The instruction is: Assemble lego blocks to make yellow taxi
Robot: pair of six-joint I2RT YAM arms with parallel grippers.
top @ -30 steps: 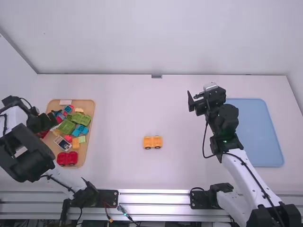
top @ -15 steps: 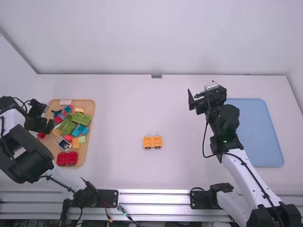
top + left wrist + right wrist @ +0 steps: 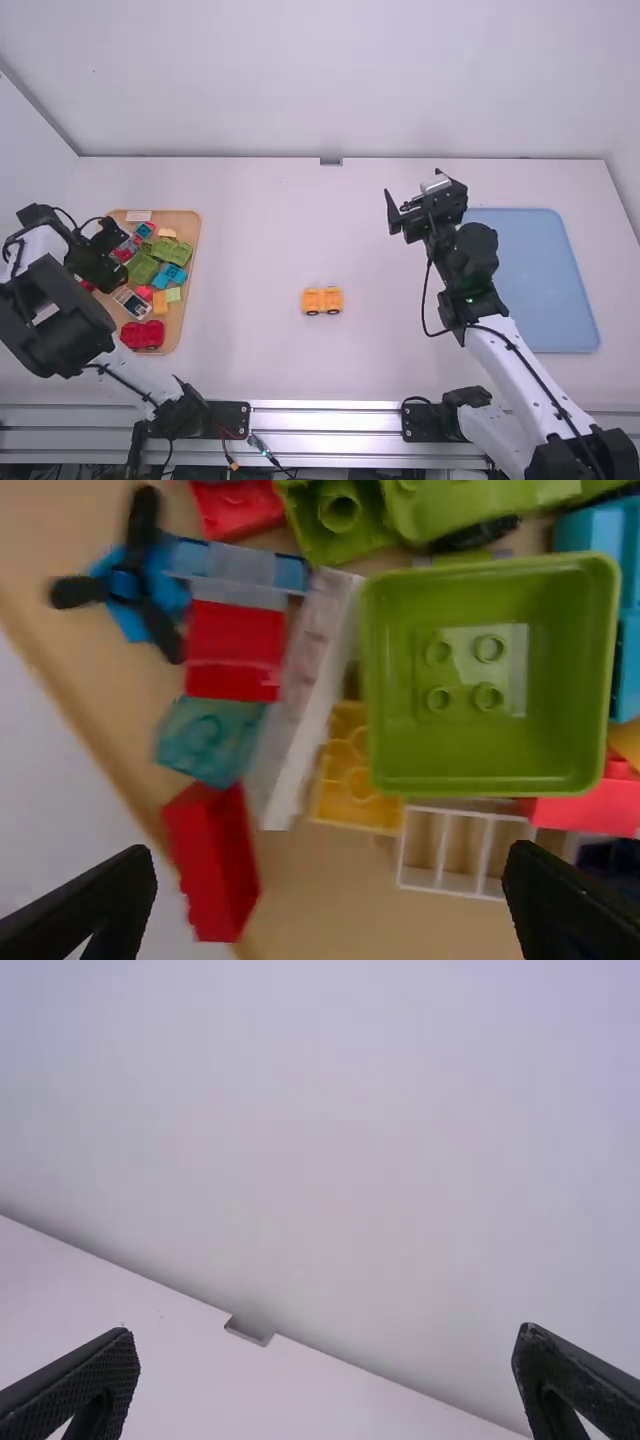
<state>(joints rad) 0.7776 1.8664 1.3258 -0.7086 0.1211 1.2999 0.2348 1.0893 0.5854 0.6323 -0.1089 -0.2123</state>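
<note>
An orange-yellow wheeled block (image 3: 322, 300) stands alone on the table's middle. My left gripper (image 3: 122, 268) hovers over the left part of the block tray (image 3: 189, 312). Seen from the left wrist, that gripper (image 3: 330, 905) is open above the blocks; a yellow block (image 3: 350, 790) lies beside a green box-shaped piece (image 3: 490, 745), with a red block (image 3: 215, 865) nearer one finger. My right gripper (image 3: 408, 212) is raised over the right half of the table, away from the blocks; in the right wrist view the gripper (image 3: 325, 1385) stands open with nothing between its fingers.
A red wheeled block (image 3: 142, 335) lies at the tray's near end, with yellow blocks (image 3: 160, 303) and green pieces (image 3: 142, 267) farther up. A blue mat (image 3: 545, 285) lies at the right. The back wall (image 3: 330, 80) rises behind the table.
My left gripper first drew back left, then shifted right and farther over the tray. The right gripper has moved slightly left. The orange-yellow wheeled block has stayed in place.
</note>
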